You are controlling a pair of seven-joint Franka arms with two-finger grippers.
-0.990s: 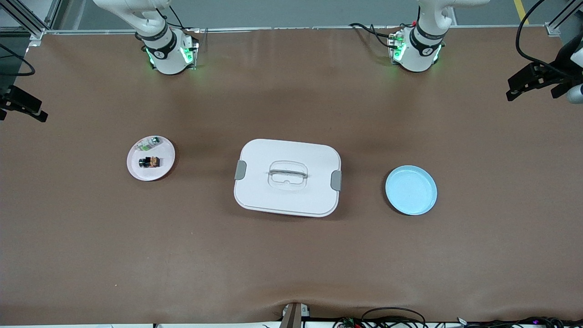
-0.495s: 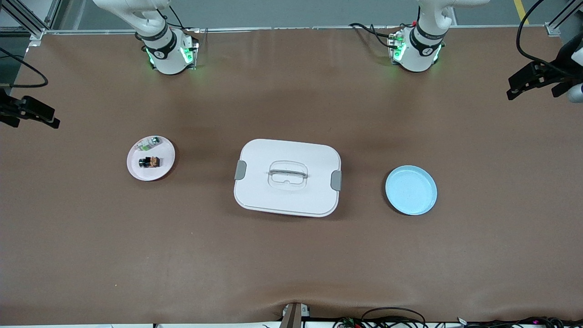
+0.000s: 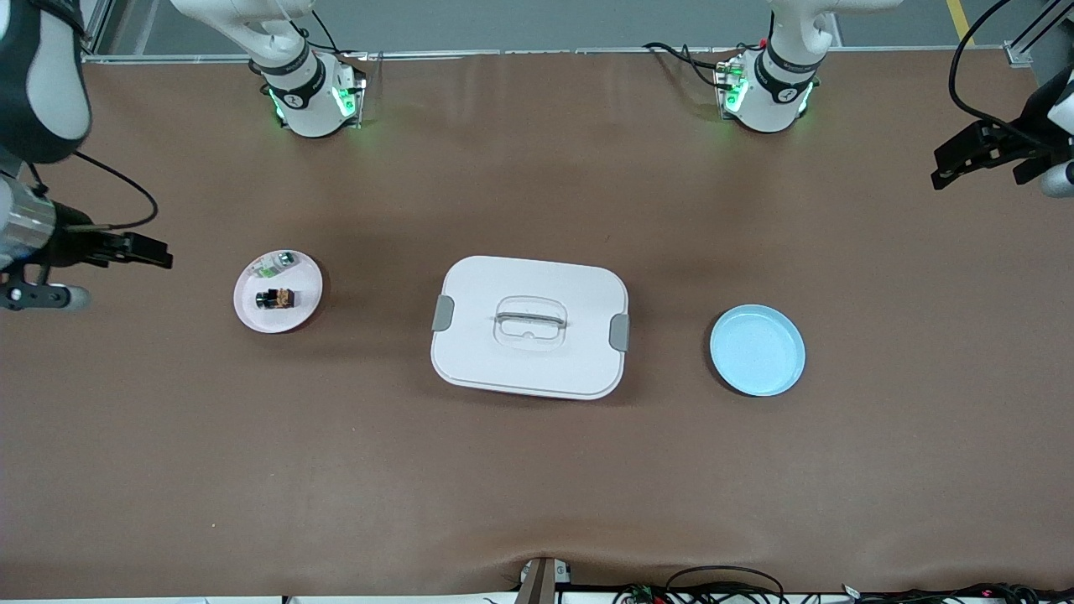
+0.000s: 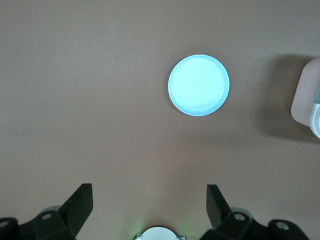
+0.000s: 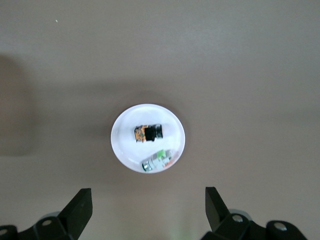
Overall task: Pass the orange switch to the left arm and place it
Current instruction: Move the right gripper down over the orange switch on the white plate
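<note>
The orange switch (image 3: 275, 298), small, black with an orange part, lies on a small white plate (image 3: 252, 315) toward the right arm's end of the table. It also shows in the right wrist view (image 5: 148, 133). My right gripper (image 3: 138, 250) is open and empty, up over the table beside that plate, toward the table's end (image 5: 147, 196). The white box (image 3: 530, 352) with grey clips stands in the middle of the table. My left gripper (image 3: 956, 164) is open and empty, high over the left arm's end of the table (image 4: 150, 190).
A clear-and-green component (image 3: 277, 262) lies on the same white plate, farther from the front camera than the switch. An empty light blue plate (image 3: 757, 350) sits between the box and the left arm's end; it shows in the left wrist view (image 4: 199, 85).
My right arm has swung into view and its gripper has moved toward the white plate. The left gripper has barely moved. Nothing on the table has moved.
</note>
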